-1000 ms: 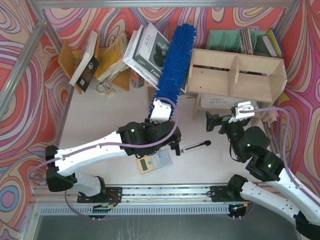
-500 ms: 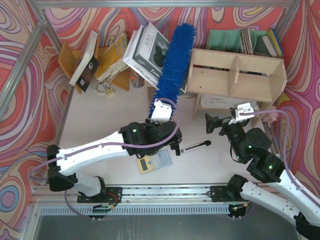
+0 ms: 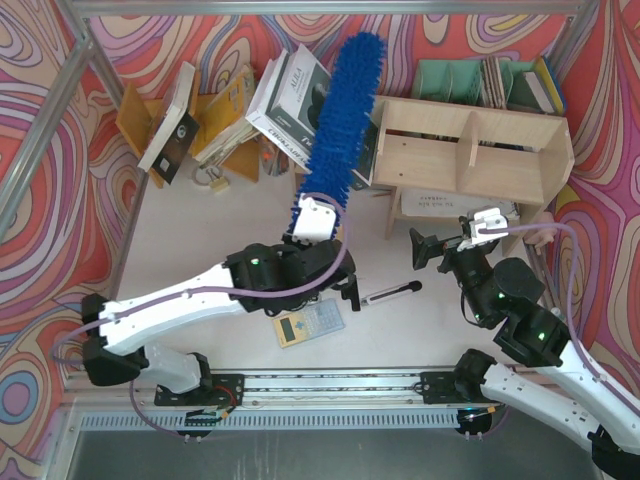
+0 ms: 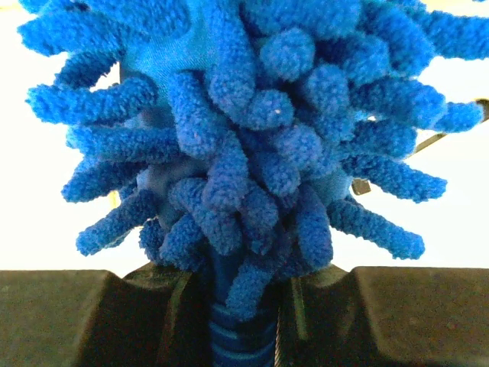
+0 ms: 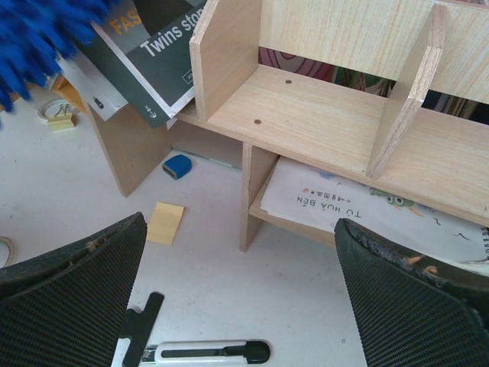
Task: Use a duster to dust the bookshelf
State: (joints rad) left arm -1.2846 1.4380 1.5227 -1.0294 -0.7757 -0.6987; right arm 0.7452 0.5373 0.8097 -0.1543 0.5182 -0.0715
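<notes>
While the left claw [image 4: 244, 310] is clenched on the thin blue handle of the duster [image 3: 343, 110], I see from the left wrist view little more than a mass of fluffy blue fingers filling the picture, with the handle pinched between the two dark jaws at the bottom. From the top camera, the duster slants up and away from that claw. Its head lies across a dark-covered book [image 3: 292, 100] and just beside the left end of the bookshelf [image 3: 470, 150]; I cannot tell whether it touches the wood. The bookshelf stands at the far right of the tabletop [image 3: 200, 225], its upper tier bare inside the compartments I can see and a white picture book [image 5: 359, 206] lying flat on the lower tier. My right claw [image 5: 241, 260] is released, jaws spread wide with nothing between them, hanging over the tabletop in front of the shelf's lower left corner. Below it lies a slim black-and-silver rod [image 3: 390, 293], and near that, close to the left arm, a calculator [image 3: 310, 323]. A yellow note [image 5: 165, 222] and a small blue object [image 5: 179, 164] sit on the tabletop under the shelf's left end. An orange-brown rack [image 3: 135, 115] of leaning books stands at far left, and green file holders [image 3: 450, 78] stand behind the bookshelf.
</notes>
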